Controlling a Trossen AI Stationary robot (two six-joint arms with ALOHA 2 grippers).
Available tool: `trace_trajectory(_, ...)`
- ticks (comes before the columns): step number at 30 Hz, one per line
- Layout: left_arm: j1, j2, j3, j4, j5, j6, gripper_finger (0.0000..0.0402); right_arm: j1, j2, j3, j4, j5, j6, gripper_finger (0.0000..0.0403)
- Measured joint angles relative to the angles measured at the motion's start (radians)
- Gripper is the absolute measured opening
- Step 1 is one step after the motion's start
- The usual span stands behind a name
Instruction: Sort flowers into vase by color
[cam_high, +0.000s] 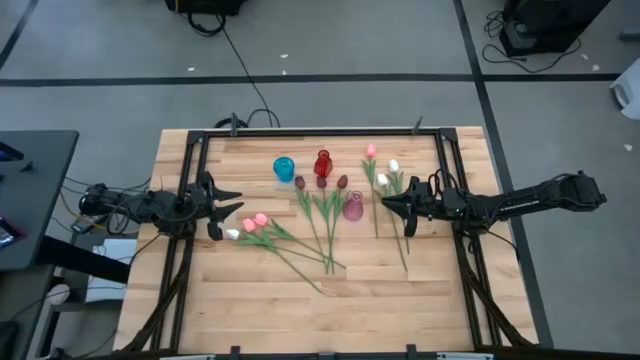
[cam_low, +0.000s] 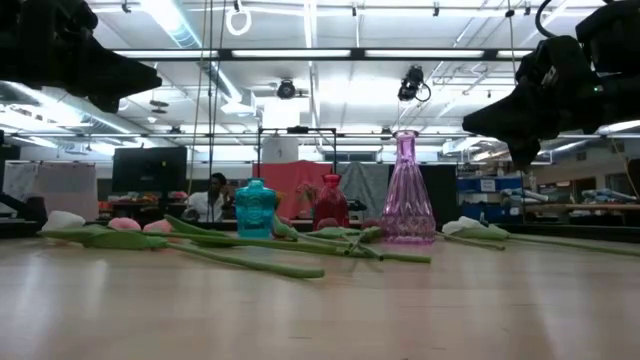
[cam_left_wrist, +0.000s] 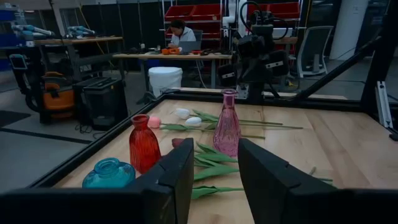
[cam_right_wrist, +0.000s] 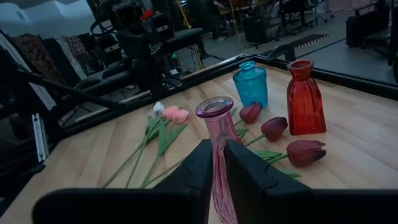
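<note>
Several artificial tulips lie flat on the wooden table. A pink and white group (cam_high: 248, 226) lies by my left gripper (cam_high: 232, 212). Three dark red ones (cam_high: 322, 184) lie in the middle. A pink and two white ones (cam_high: 384, 168) lie near my right gripper (cam_high: 392, 205). A blue vase (cam_high: 285, 168), a red vase (cam_high: 322, 163) and a pink vase (cam_high: 353, 207) stand upright. Both grippers hover above the table and hold nothing. The left one (cam_left_wrist: 214, 180) is open. The right one (cam_right_wrist: 217, 168) is open by a narrow gap and points at the pink vase (cam_right_wrist: 217, 143).
A black metal frame (cam_high: 190, 200) runs along the table's left, right and far edges. The near half of the table (cam_high: 330, 310) is bare wood. In the room beyond, a person (cam_low: 212, 195) sits at a desk among shelves and equipment.
</note>
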Motion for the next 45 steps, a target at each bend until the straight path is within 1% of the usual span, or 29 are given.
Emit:
trace_trajectory(36, 0.0, 0.0, 0.0, 0.001, 0.0, 0.0, 0.0131, 0.0, 0.0, 0.0, 0.0, 0.0, 0.0, 0.0056)
trace_trajectory(38, 0.0, 0.0, 0.0, 0.026, 0.0, 0.001, 0.0131, 0.0, 0.0, 0.0, 0.0, 0.0, 0.0, 0.0056)
trace_trajectory(43, 0.0, 0.0, 0.0, 0.163, 0.0, 0.0, 0.0131, 0.0, 0.0, 0.0, 0.002, 0.0, 0.0, 0.0056)
trace_trajectory(45, 0.0, 0.0, 0.0, 0.213, 0.0, 0.0, 0.0131, -0.001, 0.0, 0.0, 0.031, 0.0, 0.0, 0.0056)
